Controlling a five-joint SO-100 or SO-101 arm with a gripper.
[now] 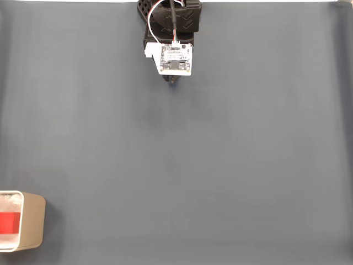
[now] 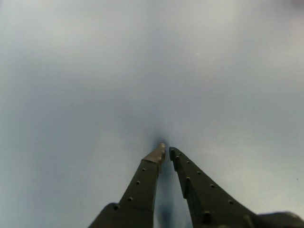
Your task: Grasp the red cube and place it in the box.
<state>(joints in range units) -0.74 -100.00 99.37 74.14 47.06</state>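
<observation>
Fixed view: red cube (image 1: 9,222) inside the box (image 1: 34,221), at 8 o'clock, frame's lower-left corner, box cut by left edge. Arm at 12 o'clock, well apart from box, on grey table (image 1: 220,154). Wrist view: gripper (image 2: 167,151) tips nearly together, narrow gap only, nothing held, close over bare surface.

The cube (image 1: 9,222) was bright red, inside a beige box (image 1: 34,221) with white interior at eight o'clock. The cloth (image 1: 220,165) was plain slate grey. The gripper (image 2: 166,151) was black; its board (image 1: 176,59) white.
</observation>
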